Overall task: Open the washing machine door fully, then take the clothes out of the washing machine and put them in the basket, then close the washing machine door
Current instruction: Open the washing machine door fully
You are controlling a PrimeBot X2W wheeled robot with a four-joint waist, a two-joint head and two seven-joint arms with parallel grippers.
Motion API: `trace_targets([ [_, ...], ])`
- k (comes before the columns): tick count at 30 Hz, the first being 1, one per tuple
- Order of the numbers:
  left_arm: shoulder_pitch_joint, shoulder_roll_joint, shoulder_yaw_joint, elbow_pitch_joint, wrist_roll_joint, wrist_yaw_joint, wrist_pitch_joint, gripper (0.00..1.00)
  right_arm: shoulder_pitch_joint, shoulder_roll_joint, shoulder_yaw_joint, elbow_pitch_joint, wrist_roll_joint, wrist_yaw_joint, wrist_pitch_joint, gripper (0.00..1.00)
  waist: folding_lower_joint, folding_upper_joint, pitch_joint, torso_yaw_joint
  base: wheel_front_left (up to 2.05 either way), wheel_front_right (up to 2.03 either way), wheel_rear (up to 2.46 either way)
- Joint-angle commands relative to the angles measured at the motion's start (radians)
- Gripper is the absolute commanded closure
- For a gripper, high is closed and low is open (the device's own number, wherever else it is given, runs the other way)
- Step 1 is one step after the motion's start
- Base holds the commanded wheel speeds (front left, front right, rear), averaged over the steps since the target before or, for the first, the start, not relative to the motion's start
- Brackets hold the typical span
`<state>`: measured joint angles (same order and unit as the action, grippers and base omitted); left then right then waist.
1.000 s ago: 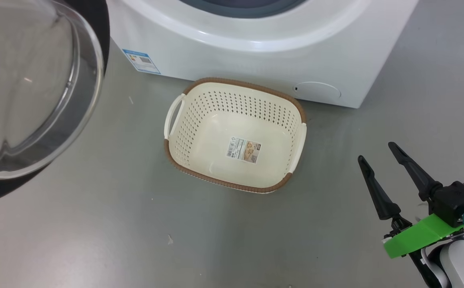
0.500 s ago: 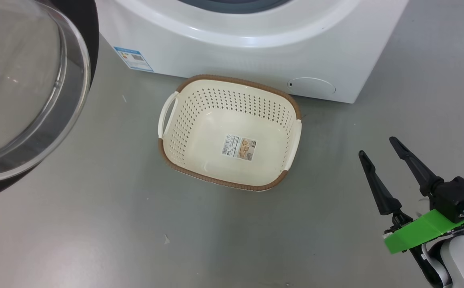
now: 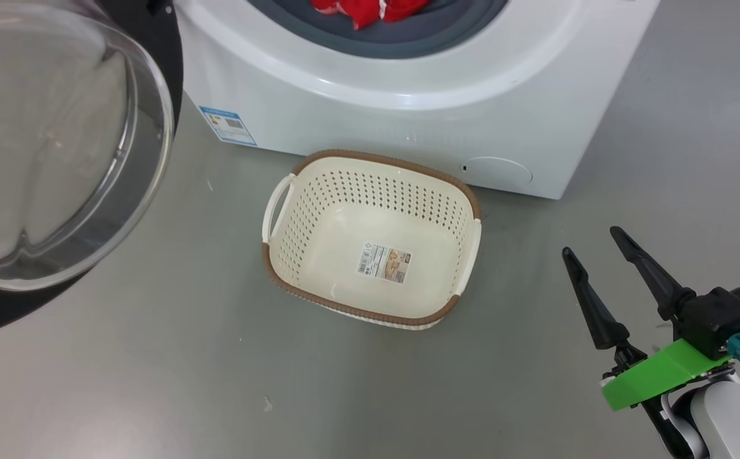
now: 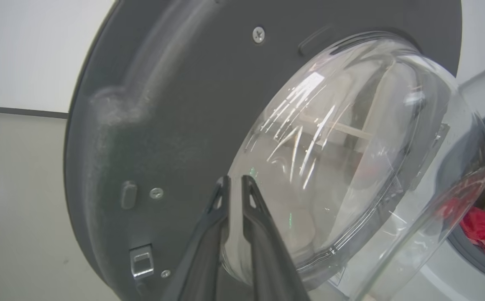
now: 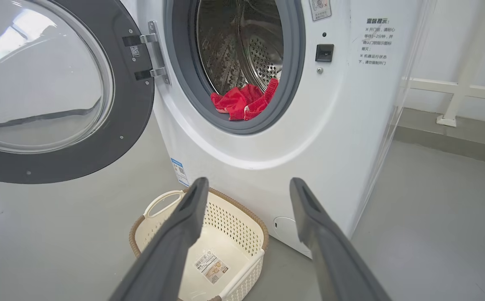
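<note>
Camera raised, red clothes (image 3: 352, 11) newly visible (cropped at top), left end effector (image 4: 235, 179) barely parted, right end effector (image 3: 589, 240) wide, empty

Door: washing machine door (image 4: 150, 104) stands open, inner face twd cam; dark grey rim, dusty smear upper L.
Window: clear glass bowl (image 4: 351, 146) bulges out twd cam; streaky glare across it.
Hardware: screw (image 4: 258, 34) near top of rim; metal latch (image 4: 142, 261) low on rim, L side.
L gripper: left gripper (image 4: 235, 180) rises from btm centre; fingers (image 4: 263, 246) nearly together, slim gap, nothing in it. Tips overlap bowl's L edge; contact w/ door can't be told.
Clothes: red clothes (image 4: 483, 232) at far R, lying in machine mouth.
Machine: washing machine (image 4: 447, 284), white front + grey gasket (image 4: 466, 255), R edge.
Bkgd: white wall (image 4: 29, 50), dark strip (image 4: 16, 111) below it, pale floor (image 4: 12, 209), all L of door.
</note>
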<state>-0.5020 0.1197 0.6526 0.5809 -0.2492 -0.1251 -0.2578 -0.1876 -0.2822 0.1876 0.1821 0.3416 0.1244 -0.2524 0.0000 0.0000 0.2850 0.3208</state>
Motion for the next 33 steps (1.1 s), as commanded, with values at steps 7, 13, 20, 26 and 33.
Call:
trace_targets([
  [7,0.114,-0.002,-0.029,-0.100,0.013,-0.005,-0.004,0.00,0.024,0.010,0.032,-0.012,0.007,0.006,-0.009,0.00,0.0000,0.0000,-0.063,0.002,0.00,0.00,0.00],
  [13,0.203,-0.036,-0.085,-0.160,0.011,-0.006,-0.004,0.00,0.044,0.018,0.027,-0.012,0.013,0.006,-0.009,0.00,0.0000,0.0000,-0.107,-0.017,0.00,0.00,0.00],
  [20,0.298,-0.054,-0.195,-0.232,-0.004,-0.006,-0.004,0.00,0.066,0.031,0.008,-0.014,0.016,0.006,-0.009,0.00,0.0000,0.0000,-0.134,-0.057,0.00,0.00,0.00],
  [26,0.375,-0.062,-0.288,-0.292,-0.018,-0.006,-0.004,0.00,0.089,0.044,-0.018,-0.016,0.017,0.006,-0.009,0.00,0.0000,0.0000,-0.155,-0.109,0.00,0.00,0.00],
  [33,0.433,-0.065,-0.394,-0.340,-0.038,-0.006,-0.004,0.00,0.119,0.051,-0.051,-0.020,0.019,0.006,-0.009,0.00,0.0000,0.0000,-0.170,-0.171,0.00,0.00,0.00],
])
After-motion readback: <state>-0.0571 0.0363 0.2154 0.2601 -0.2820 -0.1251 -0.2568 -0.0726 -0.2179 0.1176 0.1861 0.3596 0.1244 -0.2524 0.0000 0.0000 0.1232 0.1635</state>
